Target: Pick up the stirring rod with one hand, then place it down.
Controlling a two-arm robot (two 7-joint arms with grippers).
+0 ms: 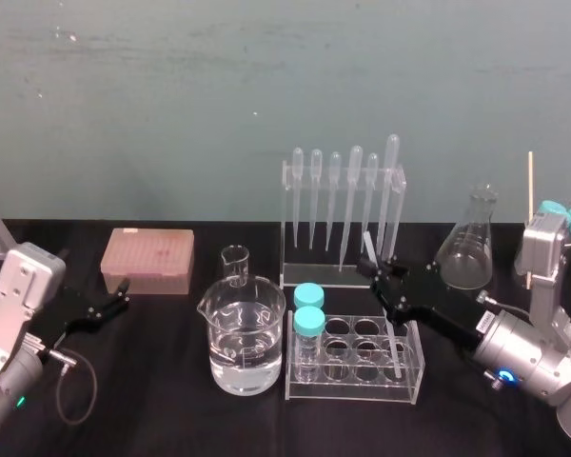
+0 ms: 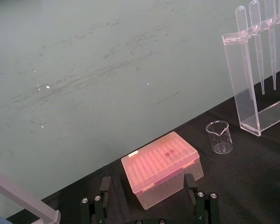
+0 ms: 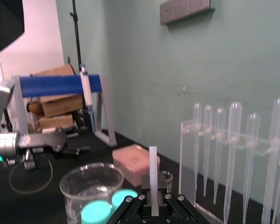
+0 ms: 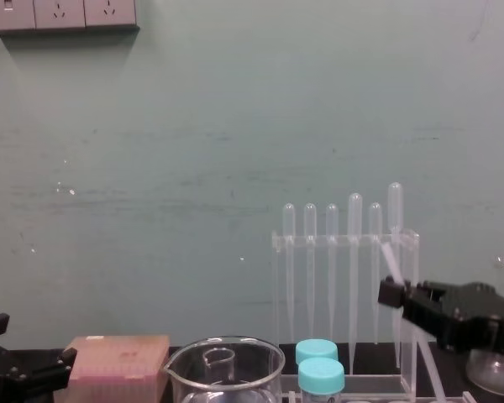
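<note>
Black right gripper (image 1: 381, 274) is clamped on the translucent stirring rod (image 1: 394, 338) near its upper end. The rod tilts, its lower end reaching into the clear tube rack (image 1: 352, 388) on the desk (image 1: 152, 390). The left gripper (image 1: 117, 297) rests with its fingers apart beside a pink box (image 1: 147, 259).

Beaker (image 1: 242, 338) sits left of tube rack (image 1: 354, 388); pipette stand (image 1: 328, 273) behind.

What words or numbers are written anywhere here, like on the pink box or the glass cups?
None can be read.
Pink plastic box: small dark marks on its lid, too blurred to read.
Large clear glass beaker: no readable markings.
Black right gripper, holding the translucent-white stirring rod: small white label at its base, too blurred to read.
</note>
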